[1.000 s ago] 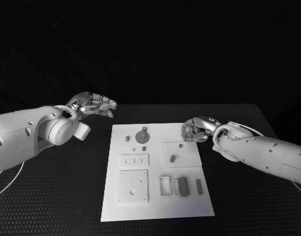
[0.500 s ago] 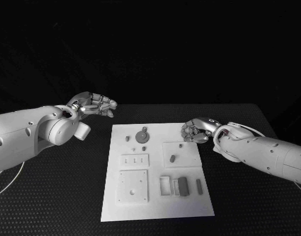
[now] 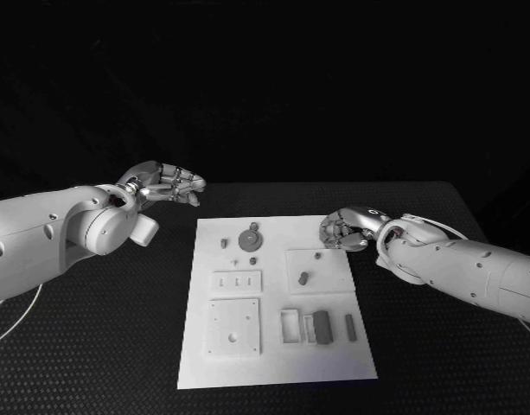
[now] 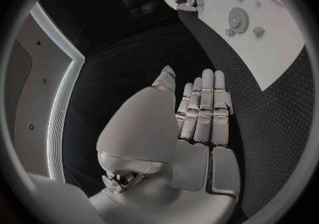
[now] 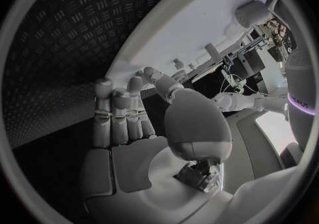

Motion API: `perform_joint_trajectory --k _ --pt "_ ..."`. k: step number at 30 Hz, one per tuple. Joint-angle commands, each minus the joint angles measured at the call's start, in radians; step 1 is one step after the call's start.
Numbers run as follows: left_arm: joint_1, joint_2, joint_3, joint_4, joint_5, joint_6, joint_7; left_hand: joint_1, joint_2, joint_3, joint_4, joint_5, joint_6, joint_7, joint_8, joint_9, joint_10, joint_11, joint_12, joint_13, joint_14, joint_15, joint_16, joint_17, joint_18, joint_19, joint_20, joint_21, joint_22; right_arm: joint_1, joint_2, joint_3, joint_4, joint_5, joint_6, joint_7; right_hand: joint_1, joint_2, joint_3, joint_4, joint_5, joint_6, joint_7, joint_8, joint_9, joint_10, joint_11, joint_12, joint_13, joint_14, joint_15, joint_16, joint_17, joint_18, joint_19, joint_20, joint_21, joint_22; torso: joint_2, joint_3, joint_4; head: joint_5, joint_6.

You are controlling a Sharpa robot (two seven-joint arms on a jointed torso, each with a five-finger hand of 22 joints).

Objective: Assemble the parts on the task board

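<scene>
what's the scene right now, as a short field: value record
surface: black table
task board: white plate lying flat mid-table
parts on board: gear, small peg, dark block, thin bar
left hand: over the table beyond the board's far left corner, fingers curled in, holding nothing
right hand: at the board's far right edge, fingers curled in, nothing seen in it
assembly: parts lie apart, none being handled

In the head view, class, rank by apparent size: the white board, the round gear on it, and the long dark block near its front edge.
1. white board
2. long dark block
3. round gear, though these last two look close.
</scene>
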Motion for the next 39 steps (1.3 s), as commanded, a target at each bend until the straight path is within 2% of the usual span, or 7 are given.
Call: perform_joint_trajectory --k 1,18,25,32,39 --pt "0.001 -0.001 0.001 0.003 -0.003 0.009 0.005 -0.01 -0.002 -0.002 0.001 0.001 -0.005 0.01 -0.006 0.0 0.002 0.006 -0.004 0.001 0.007 0.0 -0.005 0.001 0.002 0.006 0.0 -0.004 0.002 -0.001 -0.001 -0.001 -0.001 -0.013 0.018 0.007 0.01 0.002 0.002 -0.006 0.003 0.007 -0.002 0.003 0.002 -0.031 -0.008 0.004 0.002 0.0 -0.008 0.004 0.002 0.068 -0.007 -0.003 0.004 0.023 0.0 -0.0001 0.0006 -0.001 0.0" --pt "0.001 -0.004 0.001 0.005 -0.003 0.007 0.004 -0.01 -0.001 -0.002 0.001 0.001 -0.005 0.011 -0.006 0.001 0.002 0.006 -0.005 0.001 0.007 0.0 -0.006 0.002 0.002 0.007 0.0 -0.005 0.002 -0.001 -0.007 -0.001 0.018 -0.011 0.017 0.014 0.011 0.004 0.002 -0.005 0.003 0.009 -0.002 0.005 0.003 -0.031 -0.008 0.008 0.003 0.0 -0.008 0.005 0.002 0.068 -0.007 -0.002 0.006 0.023 0.0 0.0 -0.0004 -0.002 -0.002" --pt "0.001 -0.003 0.001 0.004 -0.003 0.008 0.004 -0.01 -0.001 -0.002 0.001 0.001 -0.005 0.011 -0.006 0.001 0.002 0.006 -0.005 0.002 0.007 0.0 -0.007 0.002 0.002 0.007 0.0 -0.005 0.002 -0.001 -0.001 -0.001 0.005 -0.003 -0.007 0.012 0.011 0.004 0.002 -0.005 0.003 0.009 -0.002 0.005 0.003 -0.031 -0.008 0.008 0.003 0.0 -0.008 0.005 0.002 0.068 -0.007 -0.002 0.006 0.023 0.0 -0.0006 0.0019 -0.004 0.0" --pt "0.001 -0.003 0.001 0.003 -0.003 0.009 0.004 -0.009 -0.001 -0.001 0.001 0.001 -0.005 0.011 -0.006 0.001 0.002 0.006 -0.005 0.002 0.007 0.0 -0.007 0.002 0.002 0.007 0.0 -0.005 0.002 -0.001 0.003 -0.001 -0.003 -0.002 0.001 0.014 0.013 0.004 0.001 -0.005 0.003 -0.012 0.003 -0.008 -0.001 -0.037 -0.003 0.012 0.003 -0.004 -0.004 0.006 0.001 0.068 -0.011 -0.001 0.007 0.022 0.0 -0.0007 0.0016 -0.004 -0.001" --pt "0.001 -0.002 0.001 0.003 -0.003 0.009 0.004 -0.009 -0.001 -0.001 0.001 0.001 -0.005 0.011 -0.006 0.001 0.002 0.006 -0.005 0.002 0.008 0.0 -0.007 0.003 0.002 0.007 0.0 -0.006 0.002 -0.001 0.004 -0.001 -0.01 0.0 0.009 0.018 0.025 0.008 0.005 -0.007 0.003 -0.028 -0.001 -0.017 -0.004 -0.046 -0.006 0.013 0.0 -0.011 -0.006 0.006 -0.001 0.068 -0.018 0.001 0.007 0.021 0.0 -0.0005 0.0011 -0.003 -0.002"
